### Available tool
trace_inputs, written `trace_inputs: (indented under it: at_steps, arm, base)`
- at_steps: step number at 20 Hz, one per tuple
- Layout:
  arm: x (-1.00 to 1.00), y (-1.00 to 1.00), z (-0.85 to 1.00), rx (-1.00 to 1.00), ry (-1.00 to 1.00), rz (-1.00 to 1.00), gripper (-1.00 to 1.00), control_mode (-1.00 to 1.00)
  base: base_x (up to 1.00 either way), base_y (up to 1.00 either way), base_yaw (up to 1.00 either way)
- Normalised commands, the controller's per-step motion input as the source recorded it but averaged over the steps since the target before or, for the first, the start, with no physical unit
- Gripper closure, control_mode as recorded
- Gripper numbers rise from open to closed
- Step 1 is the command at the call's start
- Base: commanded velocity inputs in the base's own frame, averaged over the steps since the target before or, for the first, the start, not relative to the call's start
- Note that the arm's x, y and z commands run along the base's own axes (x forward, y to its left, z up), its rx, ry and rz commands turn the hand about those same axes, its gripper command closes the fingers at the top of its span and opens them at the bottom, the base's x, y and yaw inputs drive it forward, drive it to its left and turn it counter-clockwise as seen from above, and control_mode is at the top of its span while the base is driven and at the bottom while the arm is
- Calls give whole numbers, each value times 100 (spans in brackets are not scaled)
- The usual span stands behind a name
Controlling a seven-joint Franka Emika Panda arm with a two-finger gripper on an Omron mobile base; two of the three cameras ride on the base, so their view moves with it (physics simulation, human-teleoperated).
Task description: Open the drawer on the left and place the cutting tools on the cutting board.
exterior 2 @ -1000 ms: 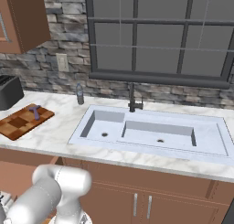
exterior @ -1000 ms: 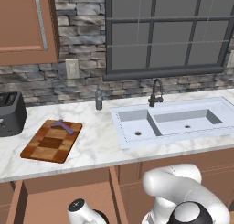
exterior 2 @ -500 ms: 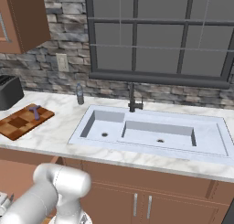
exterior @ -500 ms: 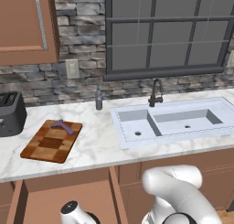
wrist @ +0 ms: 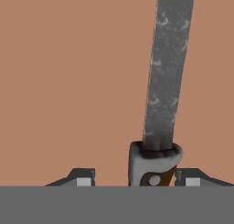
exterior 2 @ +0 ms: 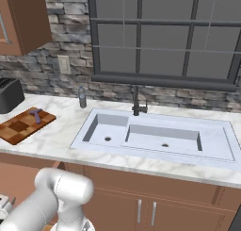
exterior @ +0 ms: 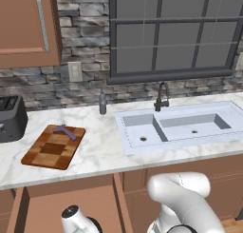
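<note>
Wooden drawer [exterior: 61, 206] open, knife [wrist: 164, 86] inside.

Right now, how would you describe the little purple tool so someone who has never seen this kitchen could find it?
Start at the white double sink and move left along the marble counter to the checkered wooden cutting board beside the black toaster. The purple Y-shaped tool lies on the board's far end; it is the one purple thing on the counter.

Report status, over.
Gripper down in the open drawer, fingers either side of the knife; grip unconfirmed. Purple Y-shaped tool already on the cutting board. Nothing in the way.
</note>
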Motion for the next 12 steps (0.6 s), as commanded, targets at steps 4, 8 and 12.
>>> trace_inputs:
  at_steps: [4,8,12]
  arm:
    - [-2,0,-16,0,0,-1,-100,-100]
    - [-12,7,-11,0,0,0,100,-100]
    - [-12,3,-4,0,0,0,100,-100]
  base:
    - [0,0,0]
    - [0,0,0]
    - [0,0,0]
